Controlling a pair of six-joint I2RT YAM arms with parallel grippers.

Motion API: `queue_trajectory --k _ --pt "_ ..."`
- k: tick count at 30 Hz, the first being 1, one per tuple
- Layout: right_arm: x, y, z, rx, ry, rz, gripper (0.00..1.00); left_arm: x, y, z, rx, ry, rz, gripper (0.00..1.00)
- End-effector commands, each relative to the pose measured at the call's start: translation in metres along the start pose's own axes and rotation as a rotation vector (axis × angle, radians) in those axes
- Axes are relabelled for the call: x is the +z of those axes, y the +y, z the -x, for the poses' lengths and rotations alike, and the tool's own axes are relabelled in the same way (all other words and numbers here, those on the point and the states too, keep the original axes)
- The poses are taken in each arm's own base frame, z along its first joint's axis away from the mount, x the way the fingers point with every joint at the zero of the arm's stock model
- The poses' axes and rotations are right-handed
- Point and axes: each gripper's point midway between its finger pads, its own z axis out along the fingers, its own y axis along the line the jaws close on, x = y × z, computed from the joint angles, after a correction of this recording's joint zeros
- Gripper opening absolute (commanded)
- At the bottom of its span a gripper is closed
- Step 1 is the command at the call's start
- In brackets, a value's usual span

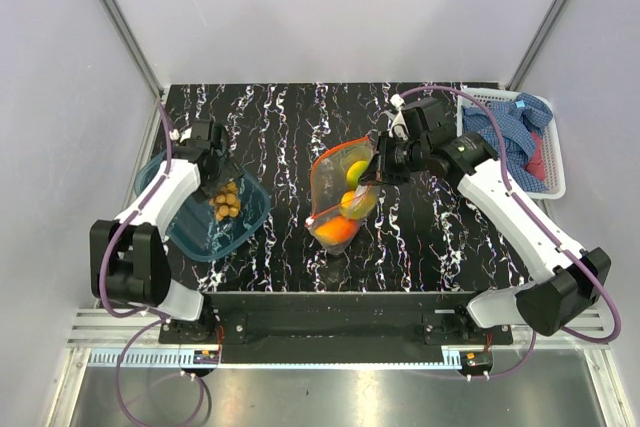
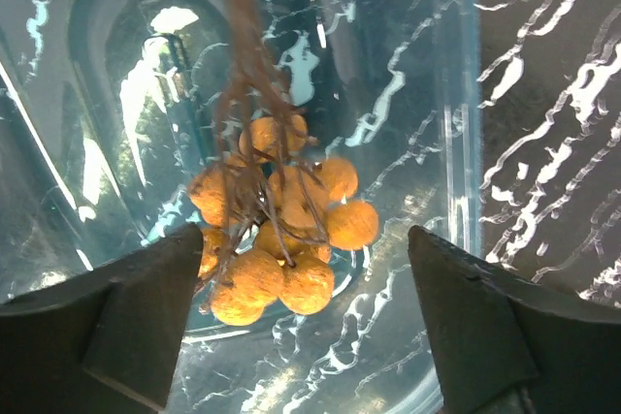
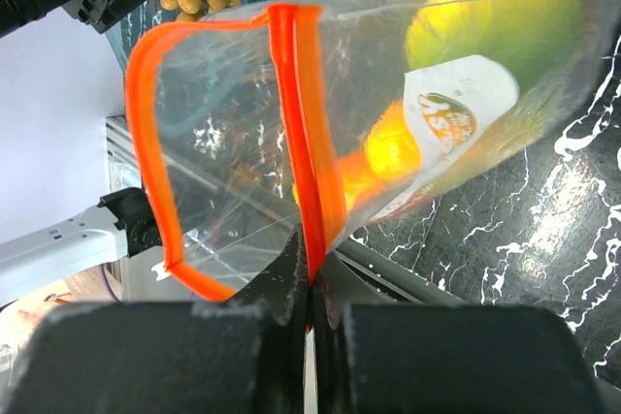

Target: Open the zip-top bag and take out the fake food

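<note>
Crinkled film and a printed label blur the fruit inside the zip-top bag (image 3: 388,94). A yellow-green mango (image 3: 505,26) shows through, and an orange-red fruit sits at the end farthest from the right gripper (image 3: 308,283). That gripper's fingers are pinched together on the orange-red zip strip (image 3: 303,143), and the bag's mouth gapes open beside the grip. The left gripper (image 2: 306,259) hangs with its fingers wide apart over a cluster of tan balls (image 2: 277,230) in the blue tub (image 1: 190,227). The tub rim runs close beside one finger, with marbled table (image 2: 563,143) beyond.
</note>
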Motion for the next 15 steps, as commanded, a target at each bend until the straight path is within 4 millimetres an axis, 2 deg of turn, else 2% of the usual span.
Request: queue_trajectory --k 1,2,5,6,7,8,10,11,13,15 --pt "-0.018 0.02 0.015 -0.05 -0.056 0.048 0.0 -0.032 -0.021 0.018 -0.026 -0.055 -0.131 0.93" --pt "-0.015 0.019 0.015 -0.048 -0.052 0.047 0.0 -0.039 -0.024 0.016 -0.015 -0.05 -0.157 0.92" --pt "-0.011 0.019 0.012 -0.047 -0.031 0.055 0.0 -0.079 -0.054 0.013 0.045 -0.071 -0.317 0.88" --pt "-0.009 0.018 0.011 -0.049 -0.023 0.055 0.0 -0.103 -0.075 0.005 0.124 -0.103 -0.402 0.87" --pt "-0.008 0.018 0.012 -0.05 -0.023 0.058 0.0 -0.127 -0.095 0.008 0.165 -0.145 -0.493 0.86" --pt "-0.006 0.018 0.011 -0.051 -0.014 0.061 0.0 -0.151 -0.118 -0.007 0.252 -0.159 -0.585 0.85" --pt "-0.005 0.02 0.01 -0.054 -0.008 0.074 0.0 -0.203 -0.15 -0.009 0.314 -0.237 -0.779 0.8" --pt "-0.005 0.021 0.009 -0.054 -0.004 0.077 0.0 -0.233 -0.164 -0.026 0.386 -0.26 -0.881 0.75" --pt "-0.005 0.02 0.009 -0.054 -0.003 0.08 0.0 -0.27 -0.183 -0.029 0.426 -0.325 -1.012 0.7" --pt "-0.003 0.02 0.007 -0.05 0.003 0.082 0.0 -0.29 -0.196 -0.045 0.496 -0.334 -1.099 0.65"
